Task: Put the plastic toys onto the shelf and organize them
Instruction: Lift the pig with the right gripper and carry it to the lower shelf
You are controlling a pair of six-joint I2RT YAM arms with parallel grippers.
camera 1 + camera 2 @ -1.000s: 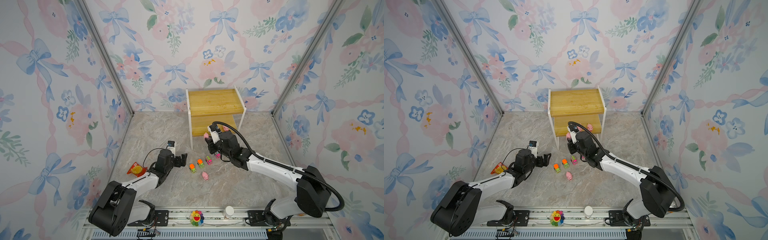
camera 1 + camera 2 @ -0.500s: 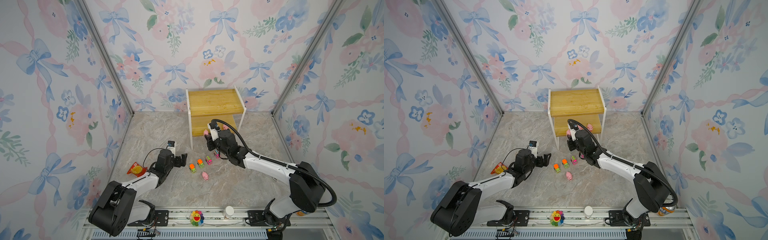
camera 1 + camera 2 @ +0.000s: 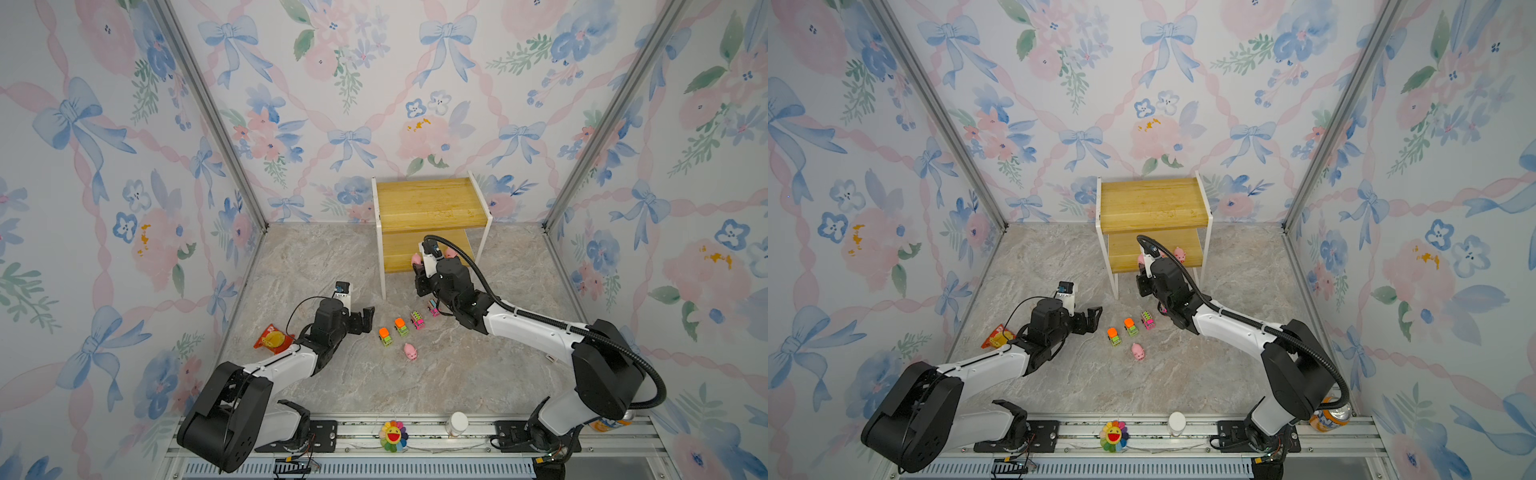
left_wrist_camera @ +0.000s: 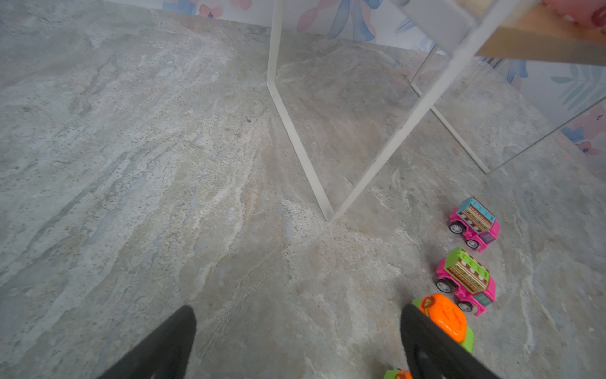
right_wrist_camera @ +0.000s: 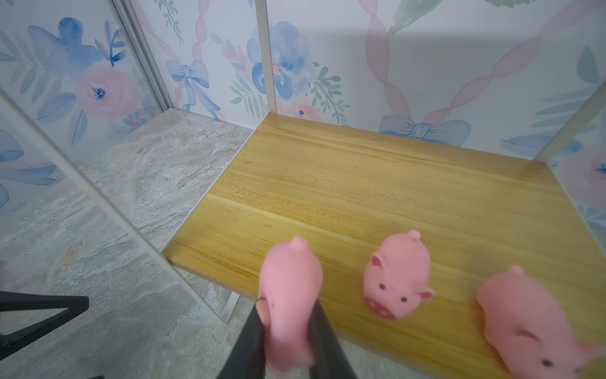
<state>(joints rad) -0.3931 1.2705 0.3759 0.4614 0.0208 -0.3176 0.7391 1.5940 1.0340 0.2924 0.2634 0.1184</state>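
The right gripper pinches a pink pig at the front edge of the shelf, lower tier, at twelve o'clock. The left gripper hangs wide open, toy cars at its three o'clock.

Orange-red snack packet at the left edge of the marbled surface, rainbow smiling flower and white-capped bottle on the front rail, orange can at the front right corner, floral wallpaper around.

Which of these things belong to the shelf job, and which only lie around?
Job:
shelf
held pig
shelf pigs
floor pig

Lying about:
green cars
pink cars
snack packet
flower
white bottle
can
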